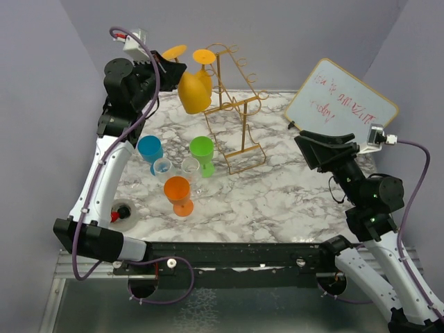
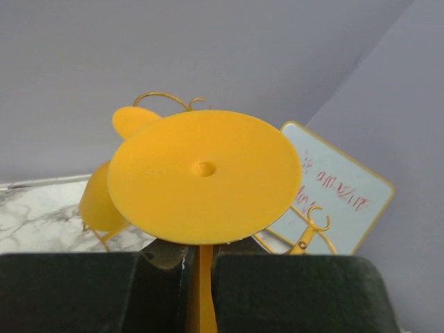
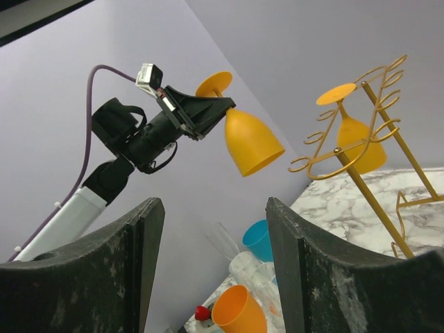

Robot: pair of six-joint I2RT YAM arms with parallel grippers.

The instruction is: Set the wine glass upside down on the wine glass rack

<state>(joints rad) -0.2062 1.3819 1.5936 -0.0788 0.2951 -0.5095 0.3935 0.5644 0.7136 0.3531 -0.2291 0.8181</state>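
My left gripper (image 1: 172, 66) is shut on the stem of a yellow wine glass (image 1: 191, 97) and holds it upside down in the air, just left of the golden wire wine glass rack (image 1: 236, 104). In the left wrist view the glass's round foot (image 2: 205, 173) fills the middle, and the stem runs down between my fingers (image 2: 291, 291). A second yellow glass (image 3: 361, 142) hangs upside down on the rack (image 3: 368, 180). The held glass (image 3: 251, 142) is apart from the rack's loops. My right gripper (image 1: 305, 149) is open and empty, right of the rack.
A blue cup (image 1: 149, 148), a green glass (image 1: 202, 148), an orange glass (image 1: 177, 191) and clear glasses (image 1: 163, 166) stand on the marble table's left half. A whiteboard (image 1: 340, 104) leans at the back right. A small red-topped thing (image 1: 118, 214) sits at the near left edge.
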